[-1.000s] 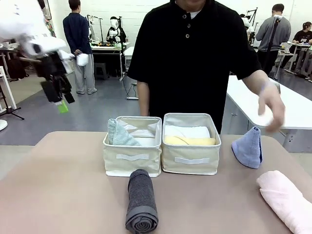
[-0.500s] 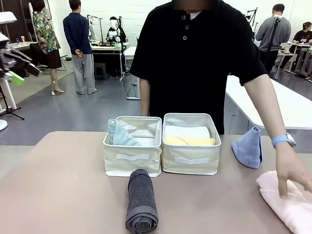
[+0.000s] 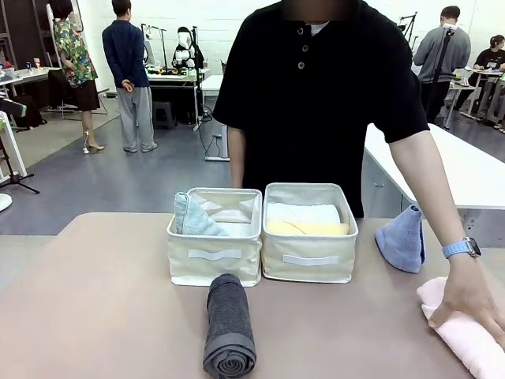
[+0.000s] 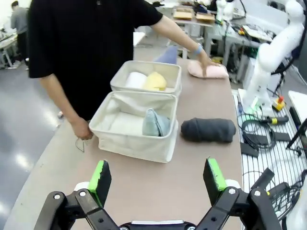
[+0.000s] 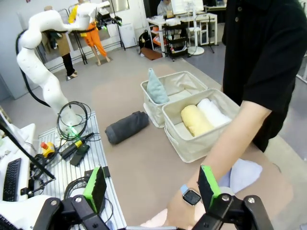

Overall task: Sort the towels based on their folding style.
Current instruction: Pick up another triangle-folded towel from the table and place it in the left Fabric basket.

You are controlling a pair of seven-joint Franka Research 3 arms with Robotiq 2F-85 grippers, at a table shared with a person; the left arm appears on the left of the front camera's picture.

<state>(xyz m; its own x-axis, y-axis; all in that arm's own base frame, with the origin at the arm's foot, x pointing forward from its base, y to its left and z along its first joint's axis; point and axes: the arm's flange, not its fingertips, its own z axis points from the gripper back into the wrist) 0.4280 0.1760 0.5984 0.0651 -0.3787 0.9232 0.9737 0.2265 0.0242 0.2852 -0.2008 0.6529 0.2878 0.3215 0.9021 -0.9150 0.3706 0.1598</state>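
Grey towel [image 3: 230,325] lies rolled on the table [image 3: 102,300], just in front of the left bin [image 3: 215,257], end toward the robot. Mint towel [image 3: 192,217], a cone, stands inside that bin. White towel [image 3: 304,212] and yellow towel [image 3: 306,228], both rolled, lie side by side in the right bin [image 3: 308,260]. Periwinkle towel [image 3: 402,239], a cone, stands on the table beside the right bin. Pink towel [image 3: 465,335], rolled, lies near the table's right edge with a person's hand [image 3: 471,296] pressed on it. Left gripper [image 4: 157,175] hangs above the table, jaws spread wide, holding nothing. Right gripper [image 5: 152,184] is likewise spread wide and empty.
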